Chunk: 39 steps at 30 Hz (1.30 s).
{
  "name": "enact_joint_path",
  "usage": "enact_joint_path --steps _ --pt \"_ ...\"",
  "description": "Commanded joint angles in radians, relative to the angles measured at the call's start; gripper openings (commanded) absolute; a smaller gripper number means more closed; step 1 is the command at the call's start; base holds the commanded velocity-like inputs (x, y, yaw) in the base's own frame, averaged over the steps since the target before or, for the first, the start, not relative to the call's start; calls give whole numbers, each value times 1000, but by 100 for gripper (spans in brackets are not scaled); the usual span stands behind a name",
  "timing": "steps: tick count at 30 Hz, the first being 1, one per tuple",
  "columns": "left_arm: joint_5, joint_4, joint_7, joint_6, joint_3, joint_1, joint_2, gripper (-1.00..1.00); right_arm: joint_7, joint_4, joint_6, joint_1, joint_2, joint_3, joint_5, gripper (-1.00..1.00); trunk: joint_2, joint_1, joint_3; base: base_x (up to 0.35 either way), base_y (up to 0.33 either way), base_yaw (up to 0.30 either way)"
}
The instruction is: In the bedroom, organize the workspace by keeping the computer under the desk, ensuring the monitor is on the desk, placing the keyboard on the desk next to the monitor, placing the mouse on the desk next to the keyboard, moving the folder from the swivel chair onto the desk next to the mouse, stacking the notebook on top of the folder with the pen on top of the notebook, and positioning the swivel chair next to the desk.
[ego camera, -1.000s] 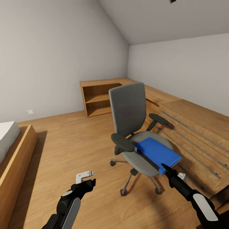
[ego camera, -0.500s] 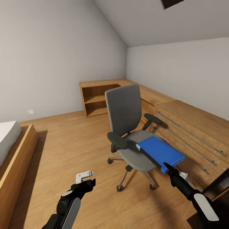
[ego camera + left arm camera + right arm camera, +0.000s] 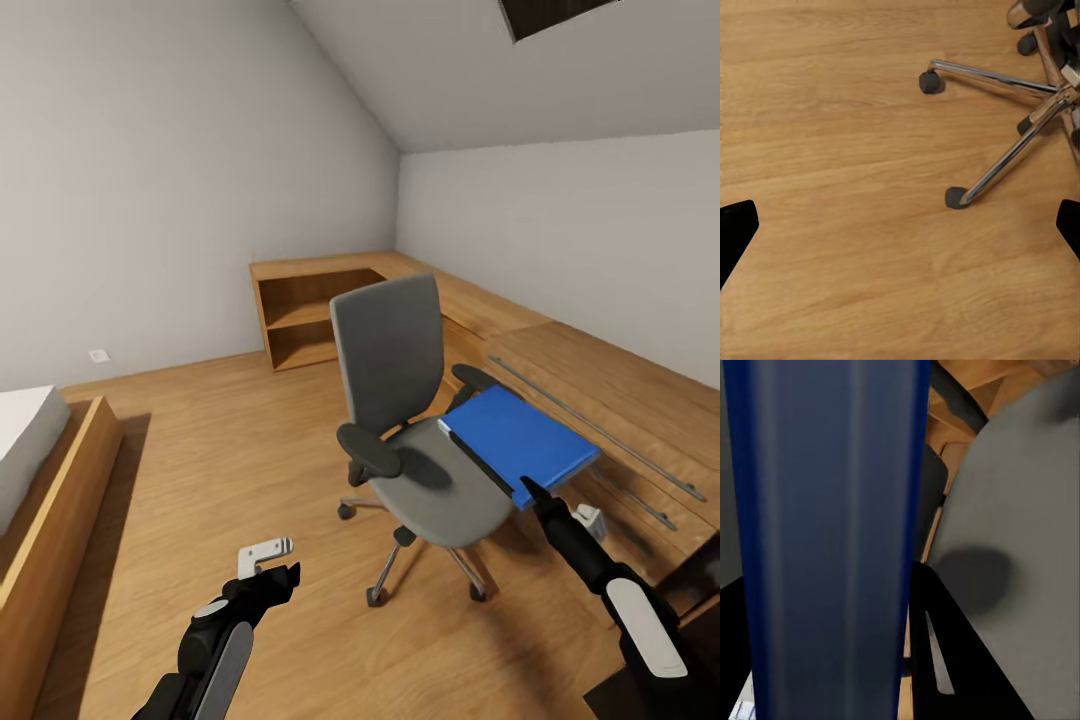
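Folder (image 3: 520, 446): bright blue with a dark spine edge, held in the air clear of the seat, at about 4 o'clock from the middle of the head view; an armrest's shadow falls on the seat pad; in the right wrist view (image 3: 832, 532) its edge runs straight up between the jaws.
Bed (image 3: 40, 500): at 9 o'clock, a wooden frame with a white mattress corner on it.
Floor (image 3: 230, 450): light wood planks.
Left gripper (image 3: 268, 560): at 7 o'clock, low over the bare floor, holding nothing; in the left wrist view the 2 dark finger tips sit at opposite edges, spread wide apart.
Shelf unit (image 3: 310, 310): light wood, open-fronted, against the far wall at 12 o'clock, behind the chair.
Swivel chair (image 3: 400, 400): grey seat and tall back, black armrests, chrome star base on castors; stands on the floor near the centre, beside the chest; its chrome legs and castors also show in the left wrist view (image 3: 1012, 120).
Right gripper (image 3: 532, 495): at 5 o'clock, clamped on the near corner of the folder.
Wooden chest (image 3: 620, 400): at 3 o'clock, light wood with long metal bar handles, along the right wall.
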Motion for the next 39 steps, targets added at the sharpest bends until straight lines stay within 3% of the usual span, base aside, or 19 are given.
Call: enact_joint_path --steps 1,11,13,14,18,21,29,32,35,39 --pt "11 -1 10 2 -1 -1 0 100 0 -24 8 2 3 -2 3 -100 7 -4 2 0 0 0" --pt "11 -1 10 2 -1 -1 0 100 -6 -261 14 107 38 -3 21 -100 77 -42 34 0 0 0" --pt "11 -1 10 2 -1 -1 0 100 -8 -291 35 120 39 -3 20 -100 91 -50 40 0 0 0" --pt "11 0 10 2 -1 -1 0 100 -6 -317 86 132 40 -4 19 -100 98 -54 43 0 0 0" --pt "11 0 10 2 -1 -1 0 100 4 -334 128 137 41 -7 13 -100 126 -69 56 0 0 0" --pt "11 0 10 2 -1 -1 0 100 37 -337 152 139 37 -10 -36 -100 147 -81 65 0 0 0" --pt "10 0 10 1 -1 -1 0 100 59 -340 163 141 36 -11 -65 -100 203 -111 90 0 0 0" --pt "10 -1 10 1 -1 -1 -1 100 63 -340 163 141 38 -11 -114 -100 224 -123 99 0 0 0" --pt "9 0 10 1 -1 -1 -1 100 65 -339 164 143 35 -11 -133 -100 245 -134 109 0 0 0" --pt "11 26 11 1 -1 -1 -1 100 67 -337 162 143 35 -14 -134 -100 273 -150 121 0 0 -180"
